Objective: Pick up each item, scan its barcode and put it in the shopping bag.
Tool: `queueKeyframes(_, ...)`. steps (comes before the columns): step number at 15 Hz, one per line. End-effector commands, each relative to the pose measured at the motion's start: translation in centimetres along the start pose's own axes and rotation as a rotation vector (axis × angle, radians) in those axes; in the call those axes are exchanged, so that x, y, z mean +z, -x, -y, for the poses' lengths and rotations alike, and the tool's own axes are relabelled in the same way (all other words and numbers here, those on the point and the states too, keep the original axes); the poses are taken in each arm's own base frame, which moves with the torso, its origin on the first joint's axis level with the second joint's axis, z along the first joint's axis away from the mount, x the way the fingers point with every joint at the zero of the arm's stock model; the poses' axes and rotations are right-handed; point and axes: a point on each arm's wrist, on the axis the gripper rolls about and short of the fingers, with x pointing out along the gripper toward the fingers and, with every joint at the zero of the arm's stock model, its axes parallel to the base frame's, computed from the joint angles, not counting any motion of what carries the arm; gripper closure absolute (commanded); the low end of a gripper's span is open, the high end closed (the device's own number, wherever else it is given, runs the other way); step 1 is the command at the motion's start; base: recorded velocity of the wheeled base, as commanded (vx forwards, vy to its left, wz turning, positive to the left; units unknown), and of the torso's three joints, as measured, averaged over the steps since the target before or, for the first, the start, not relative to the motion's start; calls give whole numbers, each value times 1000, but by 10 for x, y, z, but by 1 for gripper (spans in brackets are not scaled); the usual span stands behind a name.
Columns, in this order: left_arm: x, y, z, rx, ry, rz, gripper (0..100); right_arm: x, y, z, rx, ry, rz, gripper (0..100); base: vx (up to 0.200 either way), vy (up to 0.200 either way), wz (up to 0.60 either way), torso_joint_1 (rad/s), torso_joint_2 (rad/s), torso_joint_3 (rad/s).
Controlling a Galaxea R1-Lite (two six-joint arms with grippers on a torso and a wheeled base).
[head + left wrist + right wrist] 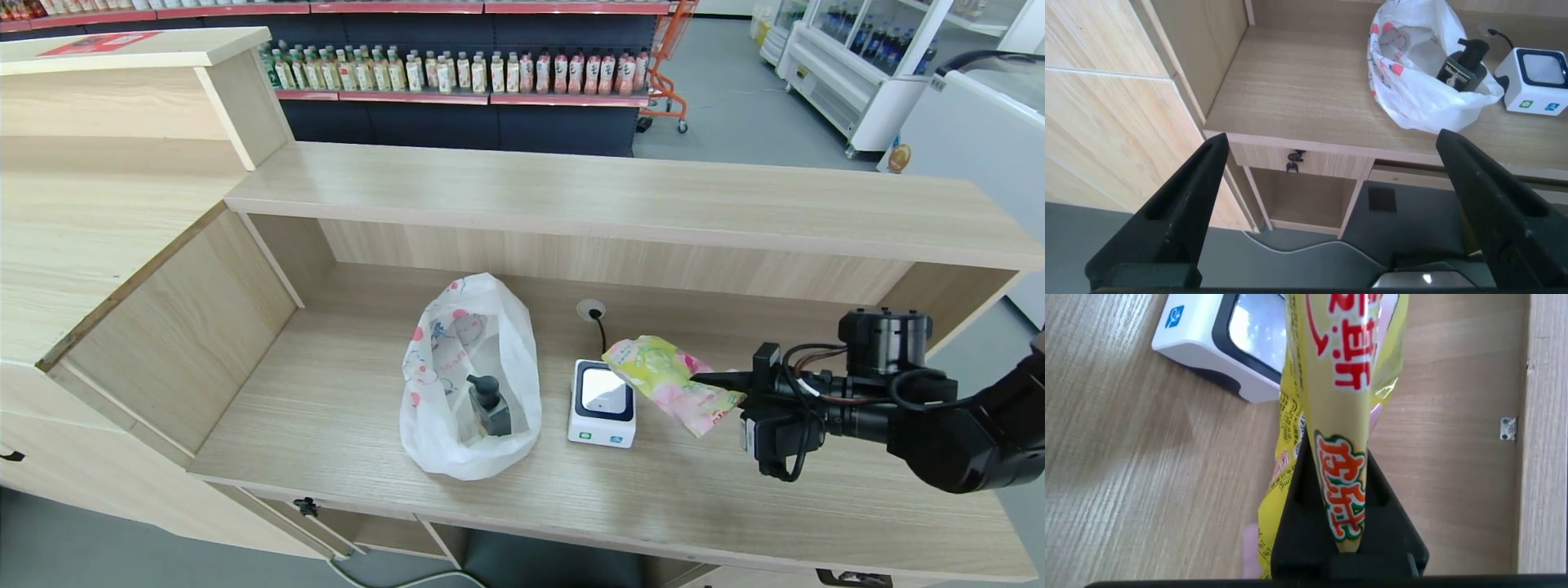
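At the right side of the counter [326,408] we find the right gripper [722,385] shut flat on one end of a snack packet [665,374]. It pinches the crimped edge so that the yellow, green and pink packet juts out toward the robot's left, held clear above the wooden top. From the right wrist we look along that packet [1331,376], clamped between the black fingers [1392,543] of the gripper [1341,498]. Its free end hangs across one corner of the scanner [1229,351]; we cannot tell whether the two touch. The scanner [602,404] is a small white box with a dark-framed glass window facing up. It stands on the counter, and a black cable [600,331] runs from it back to a round hole [590,309] by the rear wall. Just beside it, on the robot's left, sits the shopping bag [510,343], white plastic with red and pink print, its mouth open upward. Inside we see a dark pump bottle [490,406] standing upright. The left gripper [1331,139] hangs high, out beyond the counter's front edge and well apart from the bag [1413,94]. Its fingers [1184,204] are spread wide with nothing between them, and past them we see a drawer lock [1297,157] under the counter top [1290,82]. Beyond the raised ledge [571,192] stands a shop shelf of bottles [457,72].
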Motion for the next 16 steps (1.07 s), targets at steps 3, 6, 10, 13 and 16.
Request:
queueKeyframes(3, 0, 0, 0, 0, 1, 1, 0, 5, -6, -19, 1, -42, 14, 100, 0, 0, 0, 0, 0, 0)
queueKeyframes(6, 0, 0, 0, 0, 1, 1, 0, 9, -11, -31, -45, -62, 21, 100, 0, 0, 0, 0, 0, 0)
queueKeyframes(10, 0, 0, 0, 0, 1, 1, 0, 9, -15, -41, -95, -78, 22, 100, 0, 0, 0, 0, 0, 0)
queueKeyframes(13, 0, 0, 0, 0, 1, 1, 0, 10, -15, -41, -93, -82, 23, 100, 0, 0, 0, 0, 0, 0)
queueKeyframes(16, 0, 0, 0, 0, 1, 1, 0, 10, -14, -41, -90, -85, 21, 100, 0, 0, 0, 0, 0, 0)
